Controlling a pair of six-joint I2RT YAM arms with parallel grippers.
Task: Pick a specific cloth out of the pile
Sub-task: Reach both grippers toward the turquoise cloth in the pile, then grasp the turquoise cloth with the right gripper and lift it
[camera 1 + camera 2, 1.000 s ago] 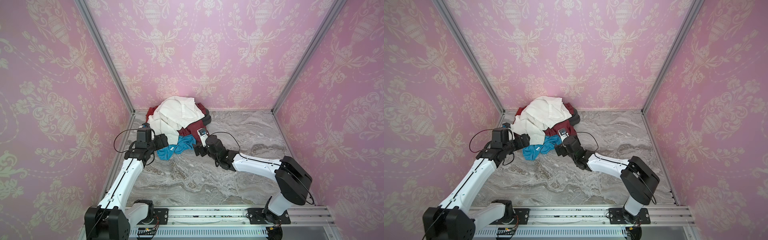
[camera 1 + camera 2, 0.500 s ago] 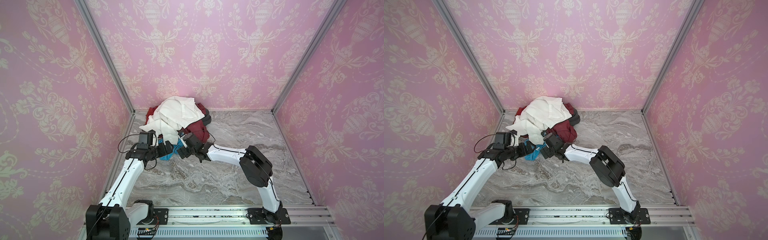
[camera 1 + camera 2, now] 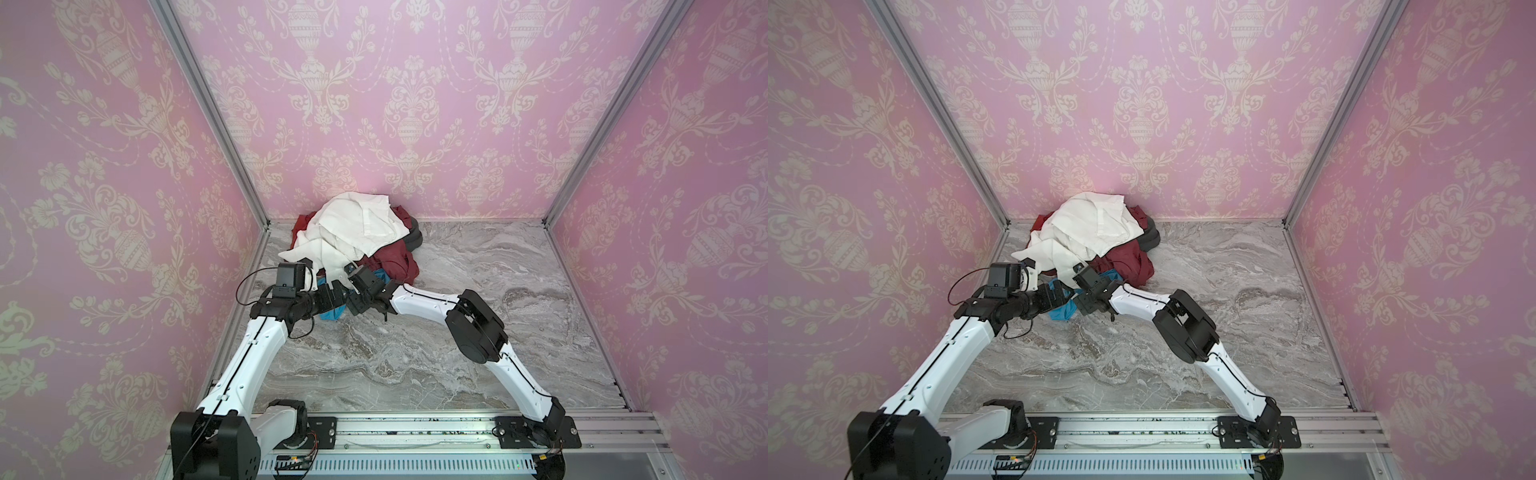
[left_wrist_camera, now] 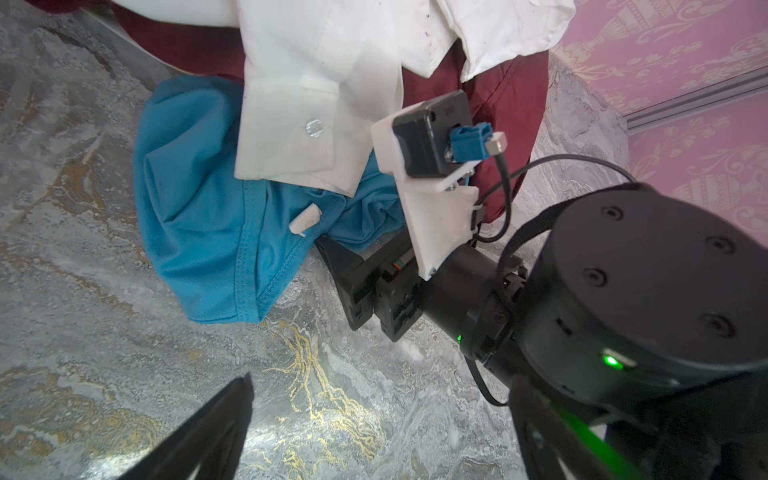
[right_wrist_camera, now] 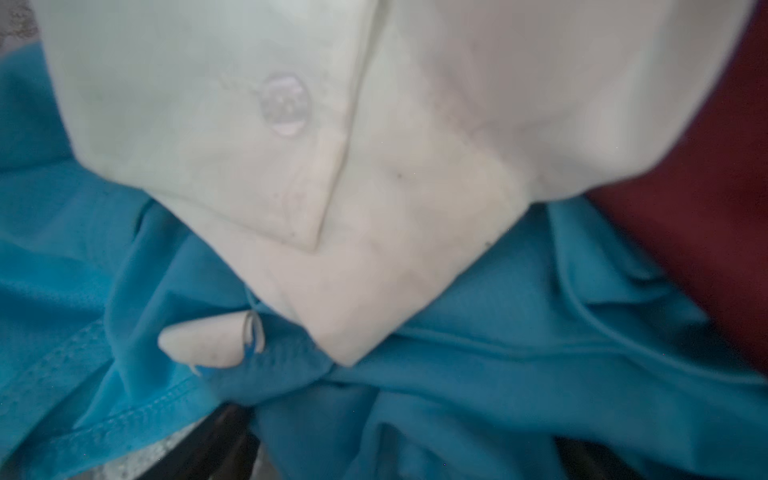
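Right gripper (image 5: 399,444) is nosed into the cloth (image 4: 199,216) at the front edge of the pile (image 3: 357,232), blue folds between its fingers, but I can't tell whether it has clamped. Left gripper (image 4: 380,386) hangs spread wide and empty just beside the pile. The cloth is partly tucked under the pile's white shirt cuff (image 4: 291,137).

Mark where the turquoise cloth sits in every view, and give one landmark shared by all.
In a top view: the cloth shows left of centre, at the pile's near edge.
In a top view: the cloth, same spot, left of centre.
Left wrist: the cloth lies under the white shirt's buttoned cuff.
Right wrist: the cloth fills much of the frame beneath that cuff.
Shared landmark: the white shirt overlapping it.
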